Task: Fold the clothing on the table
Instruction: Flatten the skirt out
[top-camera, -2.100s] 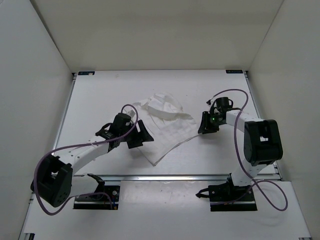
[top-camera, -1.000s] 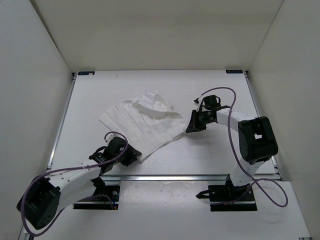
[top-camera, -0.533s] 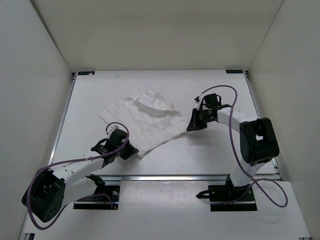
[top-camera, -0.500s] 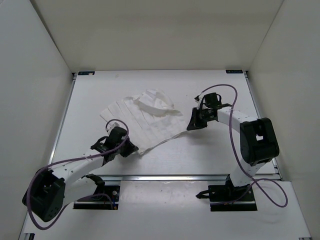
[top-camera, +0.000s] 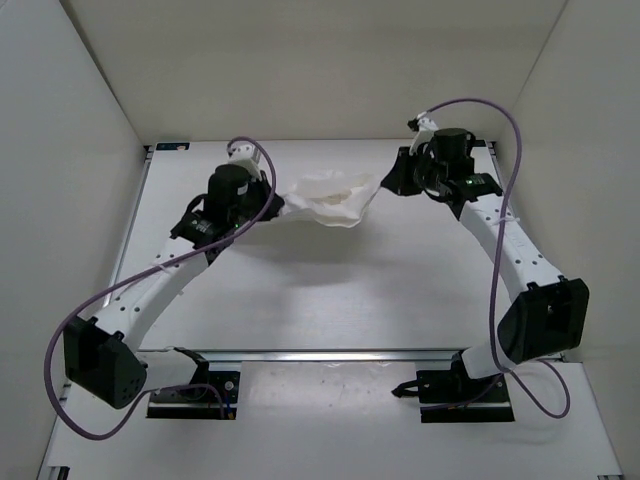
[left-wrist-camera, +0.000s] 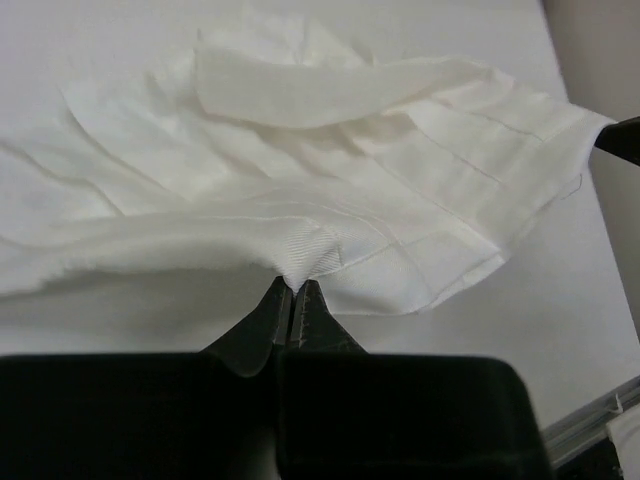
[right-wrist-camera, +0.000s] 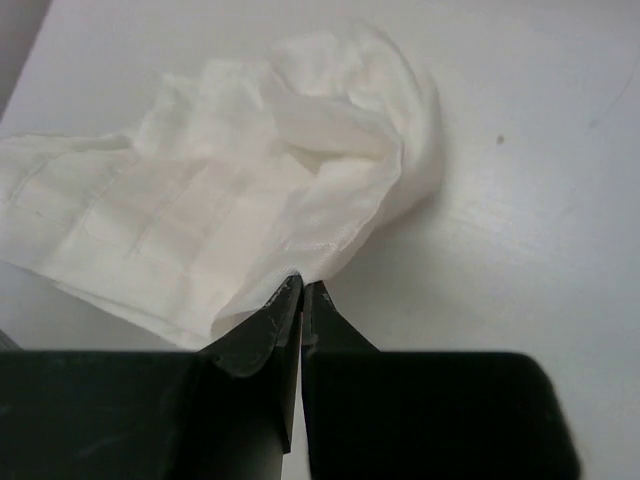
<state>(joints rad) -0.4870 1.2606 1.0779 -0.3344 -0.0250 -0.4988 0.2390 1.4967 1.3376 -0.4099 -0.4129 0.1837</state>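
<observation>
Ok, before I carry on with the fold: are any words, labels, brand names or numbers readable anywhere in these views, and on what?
None can be read.
The clothing is plain white in all three views, with only seam lines and no tag showing.
The table bears no print.
The left pincer and right pincer are plain black, with no lettering.

Seen from above, a crumpled thin white fabric garment (top-camera: 330, 195) hangs between the black left gripper (top-camera: 279, 206) and black right gripper (top-camera: 386, 184), each pinching one end, over the flat matte white table (top-camera: 300, 300).
</observation>
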